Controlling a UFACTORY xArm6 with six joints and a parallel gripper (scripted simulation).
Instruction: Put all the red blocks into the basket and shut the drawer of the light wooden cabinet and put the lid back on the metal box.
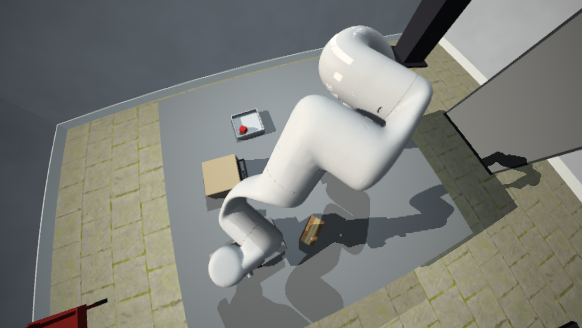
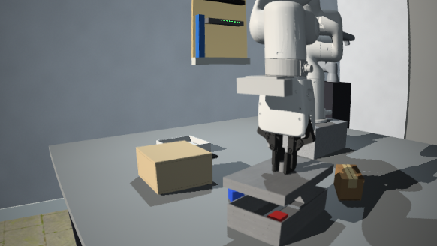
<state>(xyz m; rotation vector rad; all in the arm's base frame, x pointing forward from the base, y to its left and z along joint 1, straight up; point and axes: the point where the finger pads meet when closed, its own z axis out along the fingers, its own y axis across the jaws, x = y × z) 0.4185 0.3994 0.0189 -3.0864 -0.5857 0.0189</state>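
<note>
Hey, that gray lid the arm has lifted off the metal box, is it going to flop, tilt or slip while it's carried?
The lid looks like a stiff flat slab, so flopping seems unlikely. The gripper holds it near its middle with jaws shut, which probably limits tilting. It is wide and hangs over the metal box, so a fast swing might still twist it.

Plain grey wall, mossy stone-tiled floor, grey table

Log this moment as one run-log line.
gripper: shut on lid | lid: lifted off metal box | box: red block showing inside | basket: one red block | cabinet drawer: state unclear
</note>
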